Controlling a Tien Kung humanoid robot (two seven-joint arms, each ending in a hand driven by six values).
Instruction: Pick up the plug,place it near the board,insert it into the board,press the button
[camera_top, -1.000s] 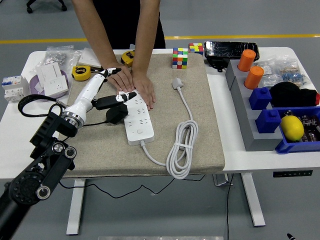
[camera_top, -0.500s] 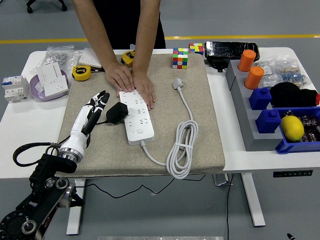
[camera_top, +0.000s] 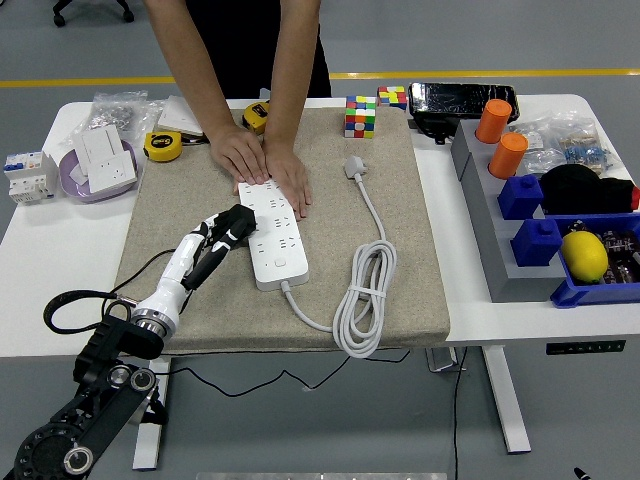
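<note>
Plug (camera_top: 238, 222) sits just ahead of left hand (camera_top: 215, 238), touching the power strip (camera_top: 270, 235) left edge. Fingers on it, grip unclear. Seat grasp first, then align prongs over socket; person's hands (camera_top: 265, 168) steady far end.

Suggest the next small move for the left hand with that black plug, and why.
Probably nudge the black plug a little rightward and down into a socket. The left hand holds it against the left edge of the white power strip, seemingly not seated yet, while a person's hands press the strip's far end flat, steadying it.
</note>
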